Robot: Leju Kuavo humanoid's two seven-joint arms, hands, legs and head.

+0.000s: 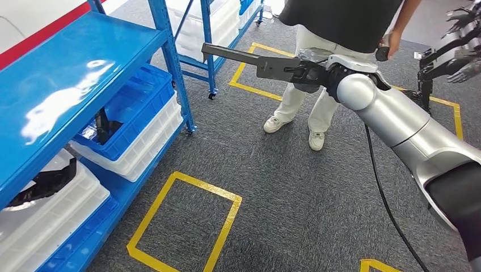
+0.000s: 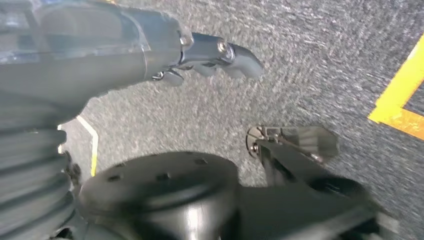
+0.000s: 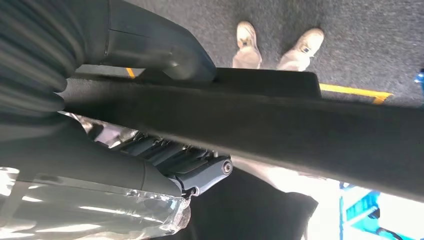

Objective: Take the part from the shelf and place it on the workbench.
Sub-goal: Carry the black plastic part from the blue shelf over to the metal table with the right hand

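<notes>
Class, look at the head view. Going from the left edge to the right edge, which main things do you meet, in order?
Blue shelf → yellow floor square → long black part → right robot hand gripping the part → silver right arm.

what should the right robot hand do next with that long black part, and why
Probably keep the grip and carry the part onward. The right robot hand holds the long black part out over the carpet, clear of the blue shelf, with a person standing just behind it. No workbench is in sight, so letting go here would likely drop it. The left robot hand holds nothing.
</notes>
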